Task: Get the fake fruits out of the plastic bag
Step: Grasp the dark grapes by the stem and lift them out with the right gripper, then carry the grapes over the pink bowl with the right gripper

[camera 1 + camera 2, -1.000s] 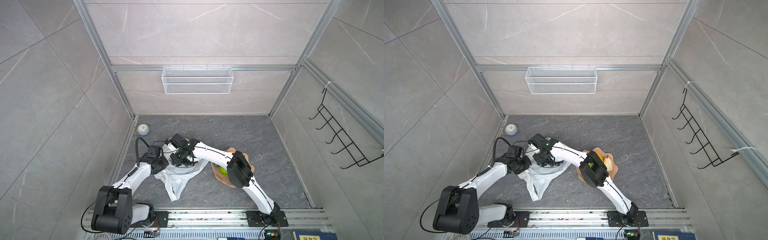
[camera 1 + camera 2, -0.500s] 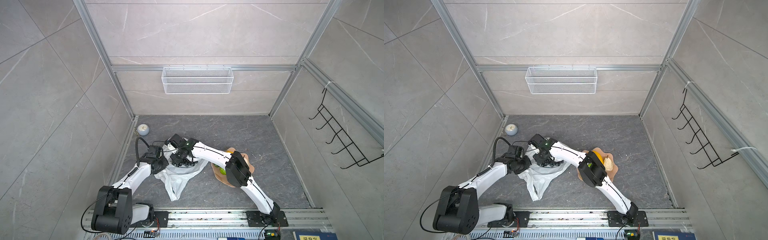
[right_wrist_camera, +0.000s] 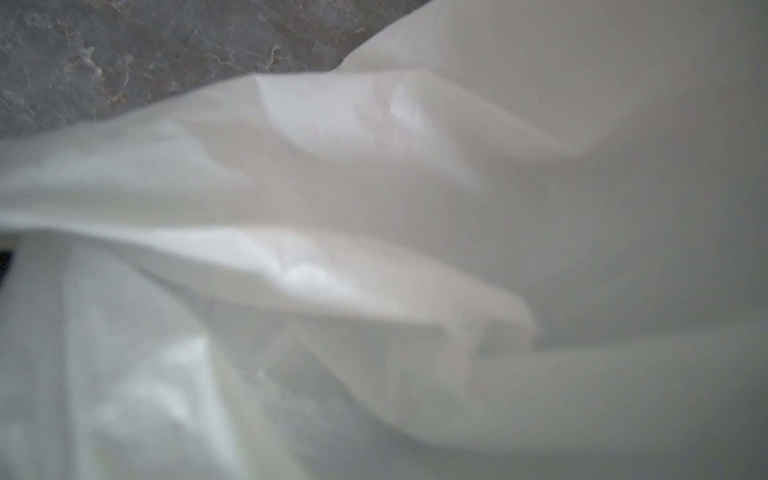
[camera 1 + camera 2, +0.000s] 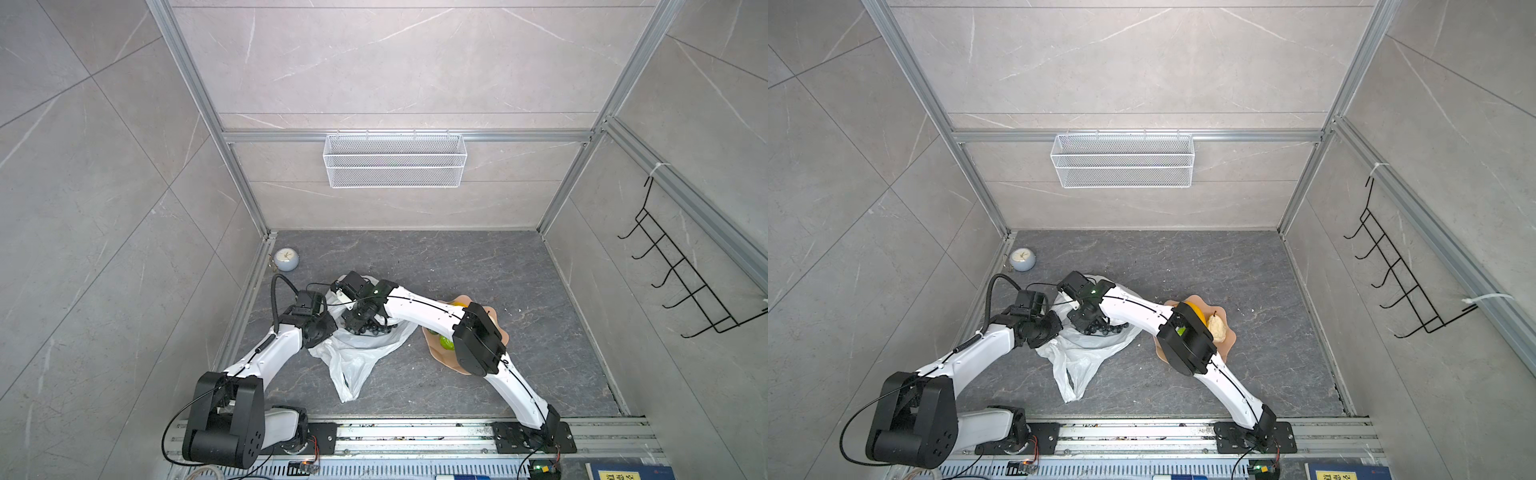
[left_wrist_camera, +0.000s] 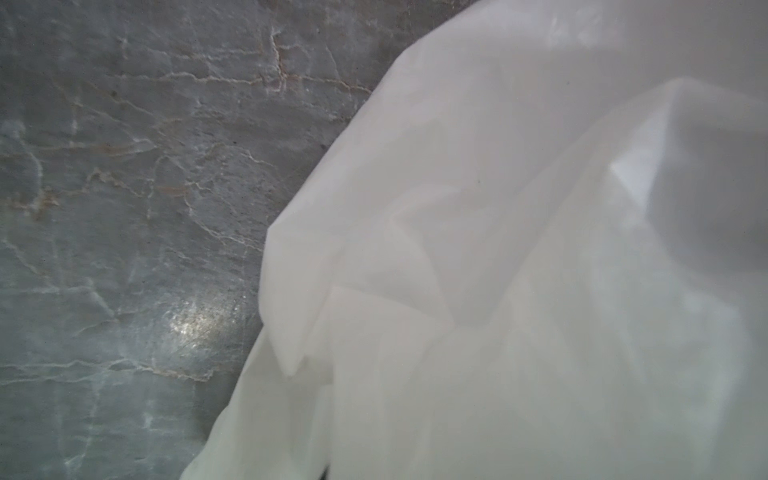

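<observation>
Right pincer pressed together, sunk in mouth of plastic bag, right on black grape bunch — probably nipping it, though dark-on-dark view left that unclear. Left pincer pinched bag rim, judged to keep mouth open for reach. Bag lay crumpled on tabletop. Tan plate sat near bag, judged drop spot. Count: one bag, one plate, one bunch in bag; three fruits showed on plate — orange, cream pear, green one; arm hid rest of plate.
</observation>
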Motion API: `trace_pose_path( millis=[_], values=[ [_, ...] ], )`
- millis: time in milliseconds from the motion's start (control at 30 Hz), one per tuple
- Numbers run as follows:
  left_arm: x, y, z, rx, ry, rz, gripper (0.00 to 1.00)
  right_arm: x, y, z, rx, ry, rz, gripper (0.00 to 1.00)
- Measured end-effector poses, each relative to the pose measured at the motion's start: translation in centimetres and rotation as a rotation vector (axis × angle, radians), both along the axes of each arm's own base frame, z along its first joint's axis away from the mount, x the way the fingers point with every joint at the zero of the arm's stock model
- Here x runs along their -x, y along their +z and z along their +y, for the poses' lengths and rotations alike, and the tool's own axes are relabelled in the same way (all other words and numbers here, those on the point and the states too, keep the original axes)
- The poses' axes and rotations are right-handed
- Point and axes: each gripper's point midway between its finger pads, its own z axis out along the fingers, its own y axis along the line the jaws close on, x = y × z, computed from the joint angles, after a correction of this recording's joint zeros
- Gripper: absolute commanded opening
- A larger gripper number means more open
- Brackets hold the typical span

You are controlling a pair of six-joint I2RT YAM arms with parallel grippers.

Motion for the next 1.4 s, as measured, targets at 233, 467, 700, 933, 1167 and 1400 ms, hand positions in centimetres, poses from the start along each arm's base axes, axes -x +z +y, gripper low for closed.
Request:
trace_pose_path(
  millis=[233, 467, 700, 933, 1167, 1400],
  values=[
    [-0.3, 0.5, 0.3, -0.019, 0.011, -0.003, 0.08, 3.4, 4.5, -1.5, -0.078, -0.011, -0.015, 0.00],
    [-0.2, 0.7, 1.3, -0.065, 0.038, 0.006, 0.08, 5.9, 8.9, -3.2, -0.164, -0.041, -0.064, 0.00],
    [0.5, 0.5, 2.2, -0.109, 0.072, 0.031, 0.08, 7.4, 13.1, -6.4, -0.237, -0.116, -0.094, 0.00],
    [0.9, 1.1, 3.5, -0.160, 0.123, 0.022, 0.05, 8.6, 20.7, -10.3, -0.396, -0.209, -0.147, 0.00],
    [1.4, 1.2, 4.7, -0.216, 0.168, 0.031, 0.04, 9.8, 25.4, -13.7, -0.494, -0.276, -0.174, 0.00],
    [1.7, 1.4, 5.3, -0.243, 0.189, 0.032, 0.04, 9.9, 27.2, -17.8, -0.484, -0.382, -0.225, 0.00]
  ],
)
